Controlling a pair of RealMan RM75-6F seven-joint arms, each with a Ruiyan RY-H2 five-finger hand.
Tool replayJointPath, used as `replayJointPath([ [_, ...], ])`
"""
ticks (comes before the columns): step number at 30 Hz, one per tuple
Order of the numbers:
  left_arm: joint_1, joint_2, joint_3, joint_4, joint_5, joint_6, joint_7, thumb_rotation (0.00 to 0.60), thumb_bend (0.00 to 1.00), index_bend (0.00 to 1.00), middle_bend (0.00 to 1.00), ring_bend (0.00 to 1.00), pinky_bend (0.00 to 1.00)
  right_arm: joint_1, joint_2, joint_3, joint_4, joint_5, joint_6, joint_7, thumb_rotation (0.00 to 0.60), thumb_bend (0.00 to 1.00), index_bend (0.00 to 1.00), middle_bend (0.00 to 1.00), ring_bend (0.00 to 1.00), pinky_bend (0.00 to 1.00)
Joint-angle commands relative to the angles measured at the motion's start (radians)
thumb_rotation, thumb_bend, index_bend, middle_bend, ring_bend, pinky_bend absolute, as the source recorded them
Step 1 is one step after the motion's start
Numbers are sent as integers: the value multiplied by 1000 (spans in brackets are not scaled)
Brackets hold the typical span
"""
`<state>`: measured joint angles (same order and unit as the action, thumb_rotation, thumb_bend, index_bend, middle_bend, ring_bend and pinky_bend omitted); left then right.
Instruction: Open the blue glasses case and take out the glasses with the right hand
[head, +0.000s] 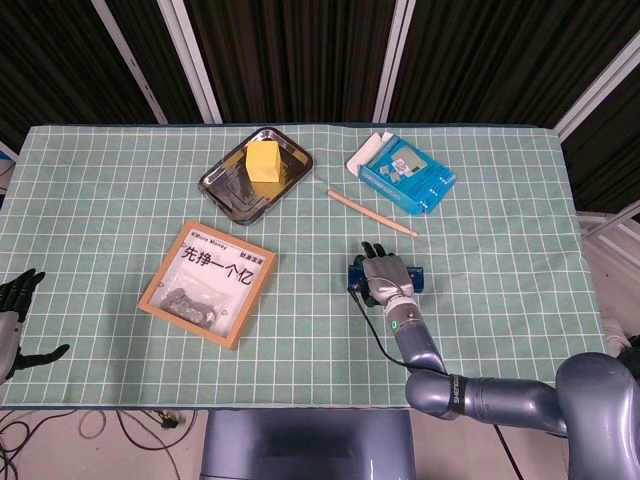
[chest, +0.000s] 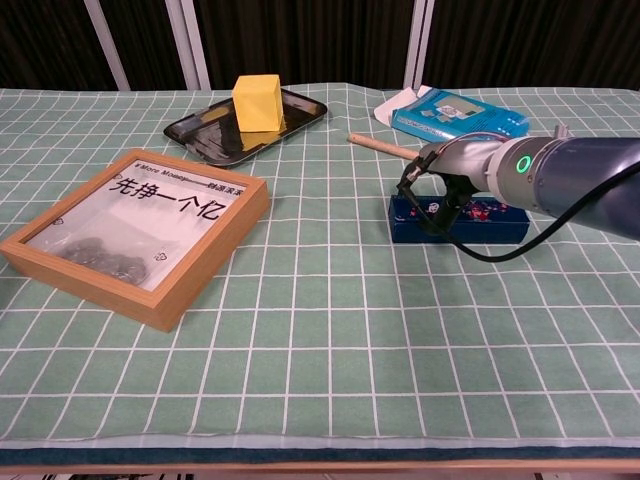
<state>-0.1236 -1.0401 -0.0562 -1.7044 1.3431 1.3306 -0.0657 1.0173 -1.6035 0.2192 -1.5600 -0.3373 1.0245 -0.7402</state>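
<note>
The blue glasses case (head: 421, 277) lies closed on the green checked cloth, right of centre; in the chest view its patterned top shows. My right hand (head: 384, 272) lies over the case's left part, palm down, and grips it. Its dark fingers (chest: 432, 203) reach over the case's far side. No glasses are visible. My left hand (head: 15, 318) hangs off the table's near left corner, fingers apart, holding nothing.
A wooden picture frame (head: 208, 282) lies left of centre. Behind it is a dark tray (head: 215, 190) holding a yellow block (head: 263, 160). A wooden stick (head: 370, 212) and a blue packet (head: 407, 173) lie beyond the case.
</note>
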Motion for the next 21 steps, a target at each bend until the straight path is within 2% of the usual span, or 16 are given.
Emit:
replayJointPath([
  [1, 0, 0, 0, 1, -1, 0, 0, 600, 41, 0, 0, 0, 0, 0, 0, -1, 0, 3, 1, 0, 600, 513, 273, 0, 0, 226],
  [6, 0, 0, -1, 1, -2, 0, -1, 600, 41, 0, 0, 0, 0, 2, 0, -2, 4, 11, 1, -2, 600, 523, 273, 0, 0, 225],
  [15, 0, 1, -3, 0, -5, -1, -6, 600, 41, 0, 0, 0, 0, 3, -2, -3, 9, 18, -1, -2, 600, 642, 297, 0, 0, 225],
  [21, 0, 2, -3, -1, -5, -1, -9, 600, 41, 0, 0, 0, 0, 3, 0, -1, 9, 26, -2, 1, 600, 667, 303, 0, 0, 225],
])
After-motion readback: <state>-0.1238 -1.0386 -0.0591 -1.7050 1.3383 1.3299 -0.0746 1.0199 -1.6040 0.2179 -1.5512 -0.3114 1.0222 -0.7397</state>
